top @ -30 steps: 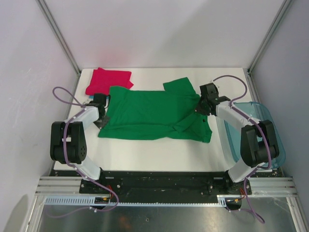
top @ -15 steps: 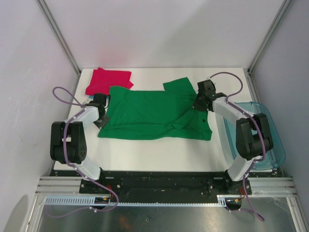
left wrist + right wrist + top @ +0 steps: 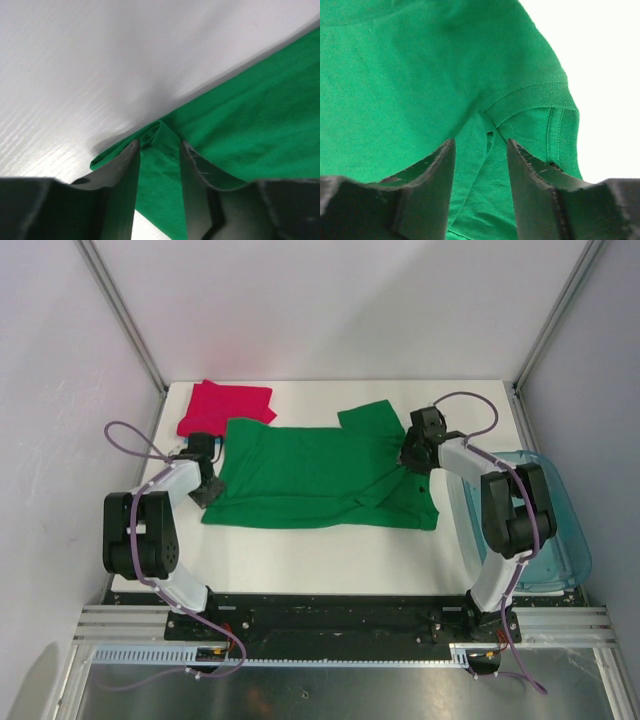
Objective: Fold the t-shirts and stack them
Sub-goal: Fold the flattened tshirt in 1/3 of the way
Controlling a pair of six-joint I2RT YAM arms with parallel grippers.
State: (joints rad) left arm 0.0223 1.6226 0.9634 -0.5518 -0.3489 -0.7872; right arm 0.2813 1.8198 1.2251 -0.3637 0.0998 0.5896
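left claw (image 3: pixel 159 145): apart | right claw (image 3: pixel 481 144): apart | green t-shirt (image 3: pixel 310 475): seemingly unpinched

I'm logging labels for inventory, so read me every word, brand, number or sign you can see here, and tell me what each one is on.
None: no text can be read in any view.
green t-shirt: plain cloth, no print or tag showing.
magenta t-shirt: plain, no print showing.
blue-green bin: no label visible.

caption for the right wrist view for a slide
Right gripper, jaws apart, poised over a fold in the green t-shirt
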